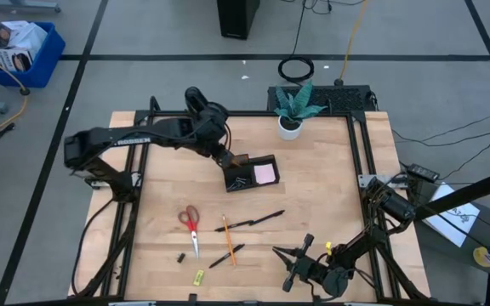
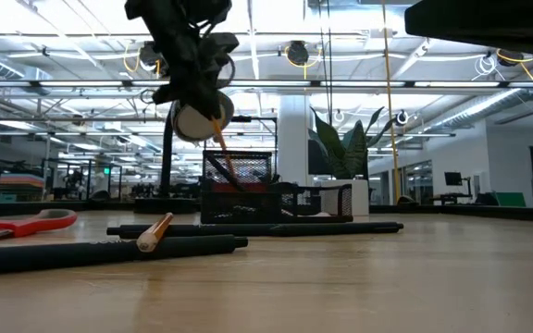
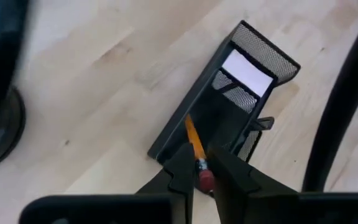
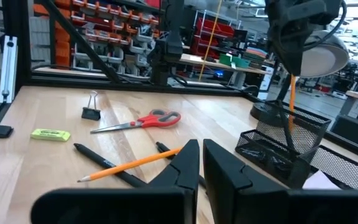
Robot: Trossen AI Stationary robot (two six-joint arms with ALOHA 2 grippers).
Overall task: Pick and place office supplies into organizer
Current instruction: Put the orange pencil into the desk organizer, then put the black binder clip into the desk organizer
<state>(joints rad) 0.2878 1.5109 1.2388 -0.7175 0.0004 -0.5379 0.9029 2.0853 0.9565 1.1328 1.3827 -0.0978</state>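
Directly beneath the left end effector [image 1: 225, 158], the organizer [image 1: 250, 172] is blocking any descent, and its taller back section is taking in the gripped pencil [image 3: 195, 142]. Bare desk [image 1: 326, 183] is lying open beside it. The plant pot [image 1: 290, 127] is standing nearby, toward the desk's rear edge.

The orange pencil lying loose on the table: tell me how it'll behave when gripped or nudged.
The loose orange pencil looks thin and straight, so probably stiff and light. Lying flat on the smooth wooden table, it may roll or skid if nudged sideways. It rests across a black pen, so one end likely sits raised and could pivot when gripped.
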